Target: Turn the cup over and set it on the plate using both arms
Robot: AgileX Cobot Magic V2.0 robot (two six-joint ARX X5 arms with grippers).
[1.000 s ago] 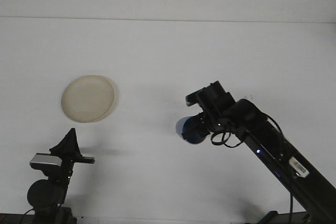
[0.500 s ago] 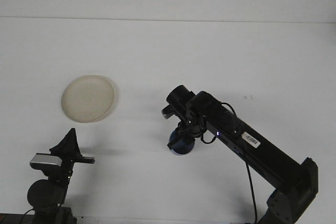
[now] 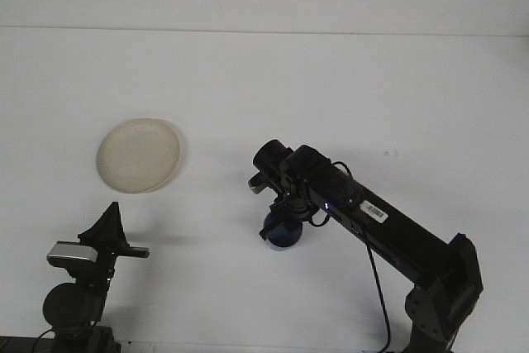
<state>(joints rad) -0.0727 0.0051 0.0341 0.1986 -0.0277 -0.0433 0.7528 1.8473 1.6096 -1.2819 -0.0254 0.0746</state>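
A blue cup (image 3: 282, 230) is near the middle of the white table, under the tip of my right arm. My right gripper (image 3: 283, 214) points down onto it and is shut on the cup, whose lower part shows below the wrist. The cream plate (image 3: 138, 155) lies flat to the left, well apart from the cup. My left gripper (image 3: 110, 222) rests low at the front left, below the plate, with nothing near it.
The right arm (image 3: 388, 229) stretches diagonally from the bottom right corner to the table's middle. The table's far edge (image 3: 264, 31) meets a white wall.
The right arm swung left and lowered, turning the blue cup from a sideways hold down toward the table. The left arm and plate stayed still.
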